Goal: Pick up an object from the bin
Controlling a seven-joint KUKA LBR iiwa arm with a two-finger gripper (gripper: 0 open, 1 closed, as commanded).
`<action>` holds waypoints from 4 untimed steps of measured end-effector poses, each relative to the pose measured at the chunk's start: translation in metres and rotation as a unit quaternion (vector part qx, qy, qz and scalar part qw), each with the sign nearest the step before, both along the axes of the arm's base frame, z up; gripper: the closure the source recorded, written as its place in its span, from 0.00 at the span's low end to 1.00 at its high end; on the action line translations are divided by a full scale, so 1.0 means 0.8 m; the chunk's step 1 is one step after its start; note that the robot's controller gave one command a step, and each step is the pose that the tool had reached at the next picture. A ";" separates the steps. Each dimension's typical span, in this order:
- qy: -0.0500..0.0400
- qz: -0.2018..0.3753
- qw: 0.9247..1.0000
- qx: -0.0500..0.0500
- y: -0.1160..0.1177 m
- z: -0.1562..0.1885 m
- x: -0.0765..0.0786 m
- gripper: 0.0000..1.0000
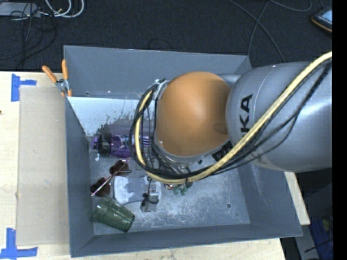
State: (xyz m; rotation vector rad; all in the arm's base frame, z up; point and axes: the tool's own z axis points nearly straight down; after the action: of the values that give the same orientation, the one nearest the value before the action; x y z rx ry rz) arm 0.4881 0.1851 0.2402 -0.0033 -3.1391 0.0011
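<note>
My gripper (pixel 149 196) reaches down below the orange cover onto the bin floor at the front left of the middle. Just left of it lies a small pale, clear piece (pixel 121 190). A pair of sunglasses (pixel 110 178) with dark reddish lenses lies left of that piece. A dark green cup (pixel 112 214) lies on its side near the bin's front left corner, below and to the left of the gripper. A purple bottle-like thing (pixel 110 143) lies by the left wall, partly hidden behind the arm's cables.
The arm with its orange cover and yellow and black cables hides the middle and back of the bin. Bare grey floor shows to the right of the gripper, toward the front right corner.
</note>
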 end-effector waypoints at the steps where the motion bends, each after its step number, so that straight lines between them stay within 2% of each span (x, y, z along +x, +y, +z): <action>1: -0.001 -0.019 1.000 0.000 0.026 -0.112 -0.006 0.00; 2: -0.003 -0.032 0.999 0.001 0.055 -0.112 -0.021 0.00; 3: 0.005 -0.028 1.000 -0.002 0.043 -0.155 -0.018 0.00; 4: -0.008 -0.070 0.998 0.004 0.036 -0.212 -0.019 0.00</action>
State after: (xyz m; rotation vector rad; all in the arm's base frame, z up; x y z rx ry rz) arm 0.4729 0.2143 0.0707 -0.2230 -3.1465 -0.0105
